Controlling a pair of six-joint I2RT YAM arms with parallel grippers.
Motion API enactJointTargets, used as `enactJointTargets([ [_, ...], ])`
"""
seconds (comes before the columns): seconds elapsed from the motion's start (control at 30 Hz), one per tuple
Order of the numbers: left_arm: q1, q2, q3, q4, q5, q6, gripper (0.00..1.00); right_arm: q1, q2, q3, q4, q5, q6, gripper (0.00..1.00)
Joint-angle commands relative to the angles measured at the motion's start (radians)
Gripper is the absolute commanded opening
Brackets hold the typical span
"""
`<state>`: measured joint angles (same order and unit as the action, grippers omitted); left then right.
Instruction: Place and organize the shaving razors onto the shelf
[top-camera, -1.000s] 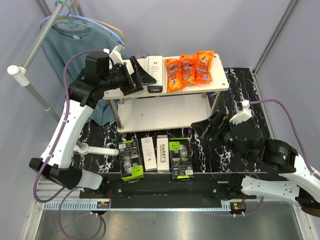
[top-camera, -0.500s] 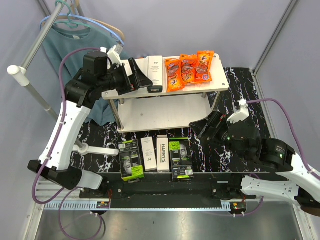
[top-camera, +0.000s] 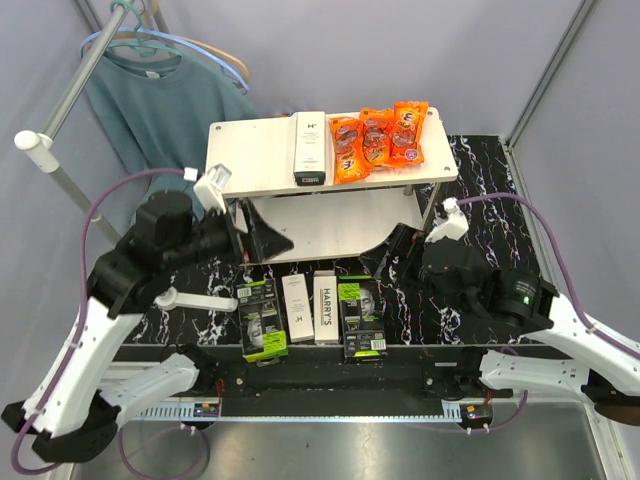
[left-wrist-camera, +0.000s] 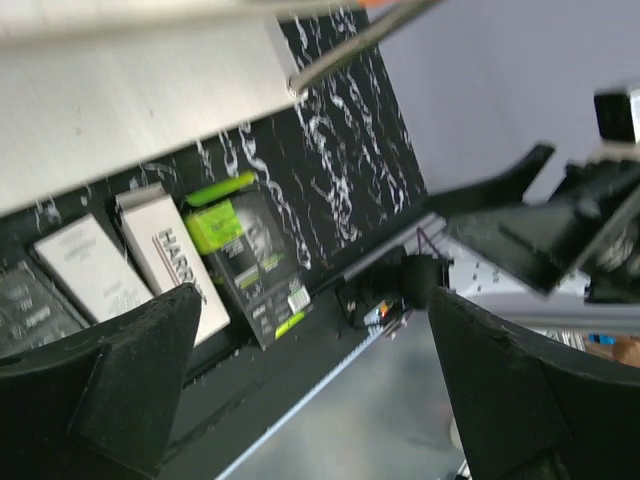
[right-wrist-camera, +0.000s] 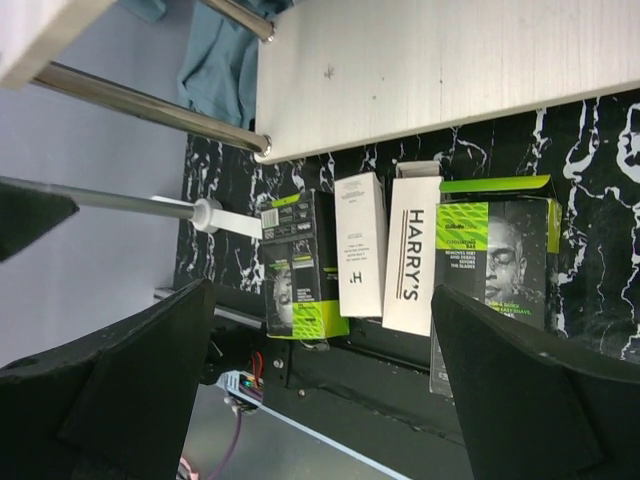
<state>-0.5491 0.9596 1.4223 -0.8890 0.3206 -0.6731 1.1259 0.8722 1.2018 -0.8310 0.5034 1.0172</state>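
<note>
Black razor box (right-wrist-camera: 495, 255) partly hidden behind right jaws.

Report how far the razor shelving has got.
Done: one white razor box lies on top of the shelf, beside the snack packets. In hand: nothing; left gripper and right gripper are open, empty. Remaining: two white boxes and two black boxes on the table.
</note>
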Motion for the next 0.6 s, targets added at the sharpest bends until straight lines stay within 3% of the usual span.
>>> enactJointTargets([
  [0.0, -0.06, -0.157, -0.167, 0.025, -0.103, -0.075, 0.99, 0.009, 0.008, -0.025, 0.038, -0.034, -0.006, 1.0],
  [0.2, -0.089, -0.326, -0.497, 0.012, -0.104, -0.152, 0.99, 0.008, 0.039, -0.03, 0.018, -0.077, -0.002, 1.0],
  [0.57, -0.095, -0.369, -0.643, -0.033, -0.163, -0.186, 0.99, 0.008, 0.108, -0.07, 0.035, -0.129, -0.002, 1.0],
])
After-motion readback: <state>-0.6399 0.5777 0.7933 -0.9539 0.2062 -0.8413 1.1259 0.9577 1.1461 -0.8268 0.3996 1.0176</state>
